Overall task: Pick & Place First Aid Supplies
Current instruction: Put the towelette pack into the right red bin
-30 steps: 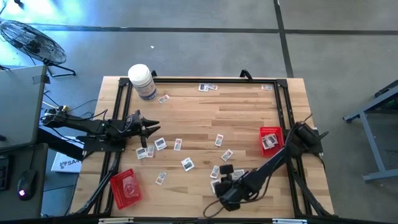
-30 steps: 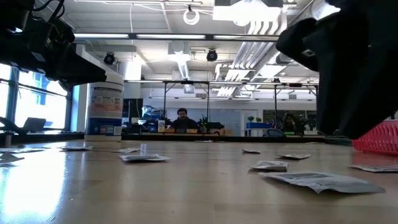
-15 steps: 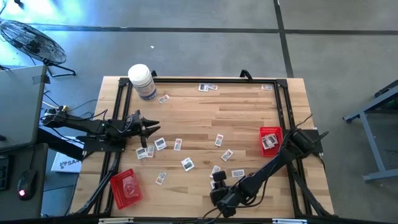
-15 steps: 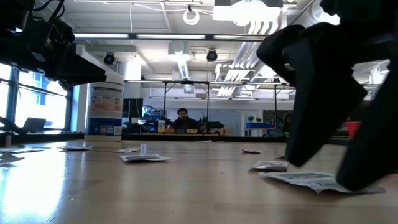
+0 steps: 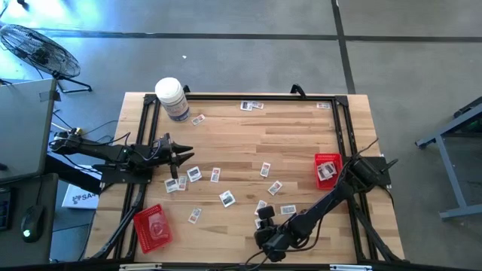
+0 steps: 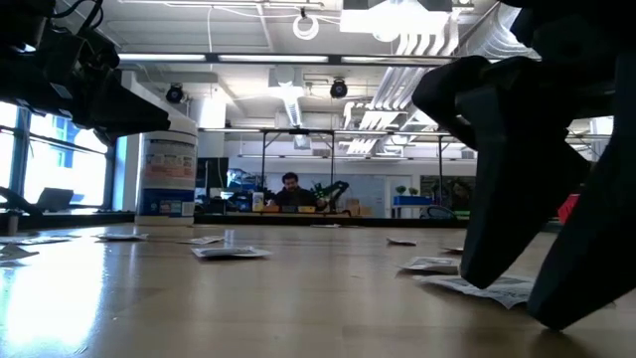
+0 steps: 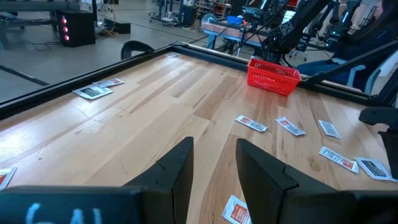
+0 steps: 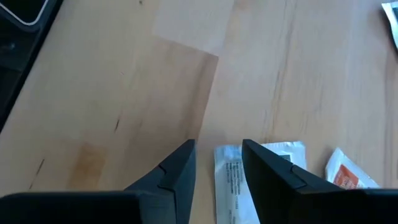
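Several small white packets lie flat and scattered on the wooden table [image 5: 248, 143]. My right gripper [image 5: 263, 218] is low near the table's near edge, open. Its fingers point down on either side of one edge of a white packet [image 8: 231, 180], which lies flat beside two others [image 8: 345, 174]. In the low view this gripper [image 6: 517, 288] reaches the table top at that packet [image 6: 452, 285]. My left gripper [image 5: 187, 154] waits open over the left side, above a cluster of packets [image 5: 184, 177], and touches nothing [image 7: 214, 165]. My right gripper comes from above with open fingers astride just one edge of the white packet. The packet lies flat on the table. Whether the fingertips touch it, I cannot tell.
A red tray [image 5: 327, 167] with a packet in it stands at the right side; another red tray [image 5: 153, 226] sits at the near left corner. A large white jar [image 5: 173, 98] stands at the far left corner. A black frame [image 5: 241, 96] runs along the table's edges.
My right gripper has moved down to the table top and a little toward the near left, coming to stand over a packet; for the last half second it has hardly moved. The packets lie as before.
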`<state>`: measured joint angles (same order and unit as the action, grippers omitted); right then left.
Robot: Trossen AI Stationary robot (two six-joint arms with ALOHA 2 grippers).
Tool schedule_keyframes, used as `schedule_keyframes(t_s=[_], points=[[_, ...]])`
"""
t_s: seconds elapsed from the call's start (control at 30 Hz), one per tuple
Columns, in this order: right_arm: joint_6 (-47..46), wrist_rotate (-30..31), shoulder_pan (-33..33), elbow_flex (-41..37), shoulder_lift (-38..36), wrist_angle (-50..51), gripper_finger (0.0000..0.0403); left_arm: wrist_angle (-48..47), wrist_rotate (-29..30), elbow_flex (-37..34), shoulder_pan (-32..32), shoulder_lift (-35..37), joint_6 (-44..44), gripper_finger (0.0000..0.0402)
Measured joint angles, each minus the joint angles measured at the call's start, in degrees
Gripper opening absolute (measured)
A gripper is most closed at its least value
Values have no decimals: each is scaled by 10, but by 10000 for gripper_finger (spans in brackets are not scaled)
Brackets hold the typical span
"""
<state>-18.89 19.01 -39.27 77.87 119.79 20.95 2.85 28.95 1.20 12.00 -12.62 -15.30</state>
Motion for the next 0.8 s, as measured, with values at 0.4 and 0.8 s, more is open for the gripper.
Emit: schedule_keyframes(t_s=[0.4, 0.8], points=[[-21, -24, 17, -71, -6, -76, 123, 0, 0, 0, 0, 0, 0, 119], [-32, -19, 21, -107, -7, -121, 65, 0, 0, 0, 0, 0, 0, 119]])
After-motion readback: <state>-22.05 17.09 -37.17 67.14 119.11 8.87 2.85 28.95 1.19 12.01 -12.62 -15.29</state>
